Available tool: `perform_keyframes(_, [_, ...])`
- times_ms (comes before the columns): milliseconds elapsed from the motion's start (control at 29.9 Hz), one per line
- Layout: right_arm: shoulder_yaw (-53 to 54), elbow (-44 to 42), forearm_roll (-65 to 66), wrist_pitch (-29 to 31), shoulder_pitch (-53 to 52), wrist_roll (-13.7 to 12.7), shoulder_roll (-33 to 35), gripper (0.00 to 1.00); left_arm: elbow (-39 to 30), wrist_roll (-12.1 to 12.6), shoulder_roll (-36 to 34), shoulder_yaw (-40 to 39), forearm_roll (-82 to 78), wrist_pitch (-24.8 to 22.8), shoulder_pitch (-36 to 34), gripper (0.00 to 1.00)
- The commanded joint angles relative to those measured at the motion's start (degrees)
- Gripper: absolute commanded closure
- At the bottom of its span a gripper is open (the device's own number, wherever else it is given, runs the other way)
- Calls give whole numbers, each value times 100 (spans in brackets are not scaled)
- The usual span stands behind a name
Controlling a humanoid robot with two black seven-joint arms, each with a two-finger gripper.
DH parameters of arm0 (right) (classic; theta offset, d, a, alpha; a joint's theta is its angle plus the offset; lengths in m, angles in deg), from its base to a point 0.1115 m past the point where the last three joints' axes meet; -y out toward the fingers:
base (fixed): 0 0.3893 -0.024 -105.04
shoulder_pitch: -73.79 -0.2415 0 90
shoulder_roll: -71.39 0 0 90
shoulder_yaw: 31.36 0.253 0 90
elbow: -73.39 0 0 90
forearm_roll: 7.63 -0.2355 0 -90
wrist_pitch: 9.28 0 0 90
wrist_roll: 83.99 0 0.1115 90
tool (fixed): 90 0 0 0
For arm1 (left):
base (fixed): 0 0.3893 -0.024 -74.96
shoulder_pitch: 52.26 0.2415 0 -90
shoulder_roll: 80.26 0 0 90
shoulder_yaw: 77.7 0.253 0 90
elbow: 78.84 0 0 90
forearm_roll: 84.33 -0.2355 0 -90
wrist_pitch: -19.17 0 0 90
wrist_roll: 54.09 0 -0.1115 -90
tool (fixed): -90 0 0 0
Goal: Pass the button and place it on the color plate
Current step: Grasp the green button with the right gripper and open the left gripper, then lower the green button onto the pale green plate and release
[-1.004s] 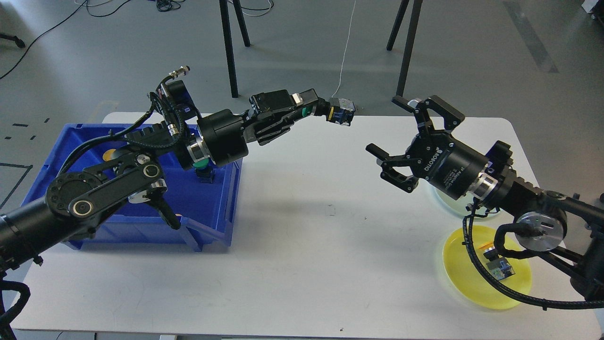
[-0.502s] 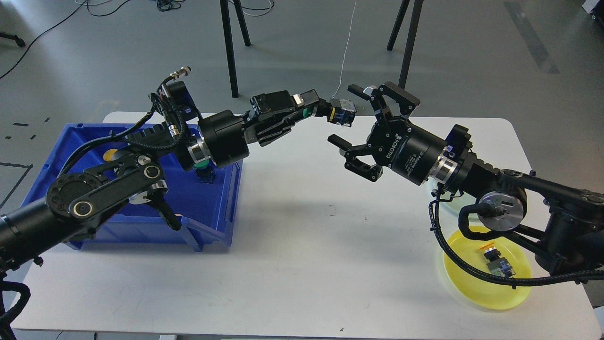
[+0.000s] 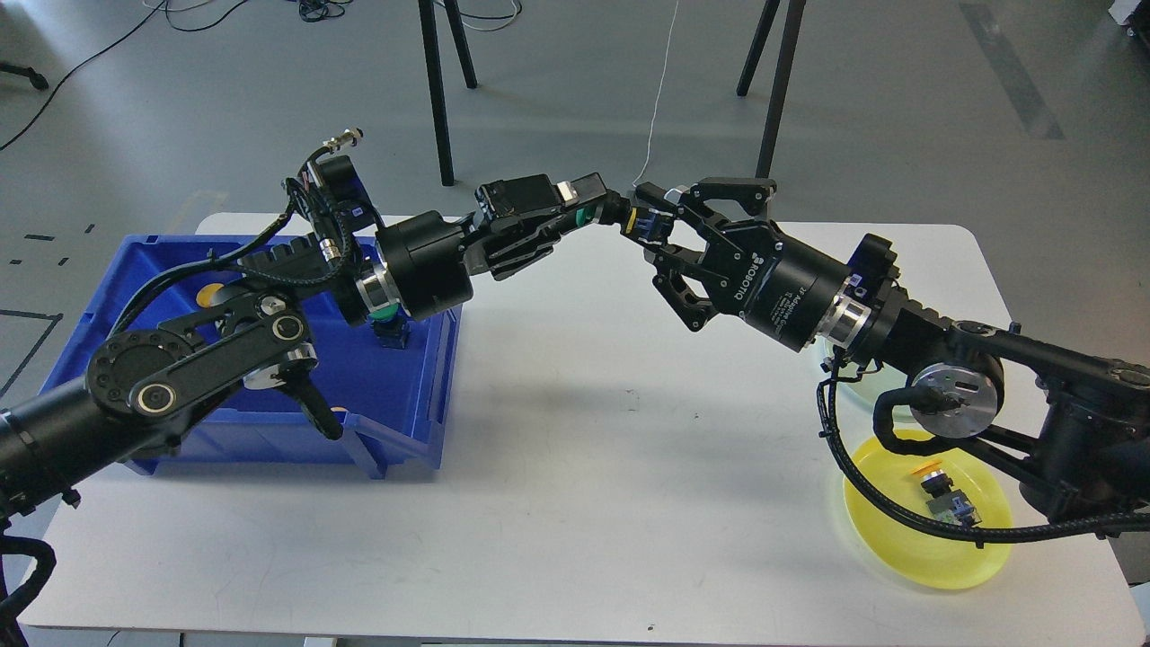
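Overhead, white table (image 3: 575,467), grey floor (image 3: 898,108), black stand legs (image 3: 437,90).

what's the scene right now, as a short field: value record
left gripper: shut on the green button, held above the table
green button: in mid-air between both grippers
right gripper: fingers around the button's far end; closed grip not clear
yellow plate: near right, holds a yellow-capped button
blue bin: left on the white table
stage: handover in progress

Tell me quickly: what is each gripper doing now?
Left gripper: closed, holding the button.
Right gripper: fingers around the button; a firm grip cannot be told.
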Motion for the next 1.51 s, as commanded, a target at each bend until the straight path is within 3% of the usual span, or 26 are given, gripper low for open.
perform_keyframes(0, [16, 8, -10, -31, -1, 0, -14, 82, 1, 1, -21, 15, -6, -66, 0, 83])
perform_keyframes(268, [7, 17, -10, -40, -1, 0, 21, 94, -8, 1, -21, 24, -15, -66, 0, 79])
perform_keyframes(335, [7, 35, -10, -40, -1, -8, 30, 94, -8, 1, -21, -2, 2, -75, 0, 67])
perform_keyframes(401, [-2, 96, -10, -32, -1, -9, 56, 95, -8, 1, -21, -29, 20, -84, 0, 43])
perform_keyframes(502, [-10, 175, 8, -31, 8, 0, 65, 95, 1, 1, -21, -38, 20, -128, -8, 34])
perform_keyframes(569, [-19, 184, 8, -40, 17, 0, 65, 96, 1, 1, -12, -47, 55, -163, -8, 19])
perform_keyframes(870, [331, 193, -97, -137, 385, 70, 759, 97, 19, 1, -21, -47, 178, -286, -17, 15])
perform_keyframes(1037, [1630, 97, -1237, -224, 1885, 185, 1006, 97, 27, 1, -21, -38, 196, -312, -17, 15])
perform_keyframes(1204, [2362, -290, -2257, -1233, 2837, 150, 944, 97, 28, 1, -21, -47, 205, -321, -26, 15])
perform_keyframes(1372, [2406, -624, -3086, -3148, 2891, 132, 752, 97, 27, 1, -29, -47, 213, -321, -26, 15])
perform_keyframes(1472, [2345, -773, -3086, -3783, 2830, 45, 602, 97, 36, 1, -29, -47, 213, -330, -17, 15])
